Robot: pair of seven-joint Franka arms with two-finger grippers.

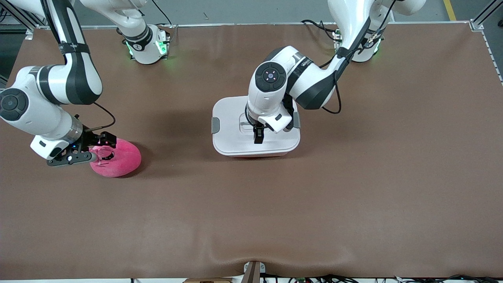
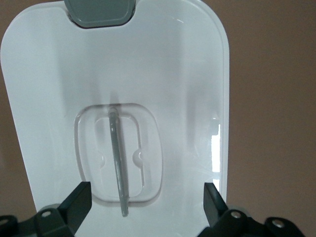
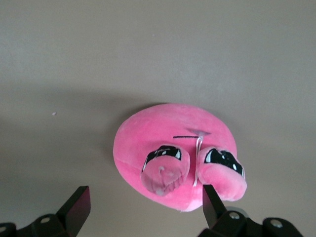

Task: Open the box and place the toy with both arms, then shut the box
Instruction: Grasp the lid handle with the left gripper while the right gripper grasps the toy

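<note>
Front view: left gripper (image 1: 258,135) hides box (image 1: 230,133) handle | right gripper (image 1: 88,151) overlaps toy (image 1: 122,159)

Brown table (image 1: 251,220), grey floor (image 1: 243,11) along its edge

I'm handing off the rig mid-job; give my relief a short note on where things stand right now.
Left gripper: open, hanging over the middle of the box lid, jaws either side of the recessed handle, nothing held.
Right gripper: open, over the toy, not yet gripping.
The box sits mid-table, lid on. The toy lies on the table toward the right arm's end.
Done: both arms positioned.
Left: lift the lid, grasp the toy, put it in the box, close the box.
</note>
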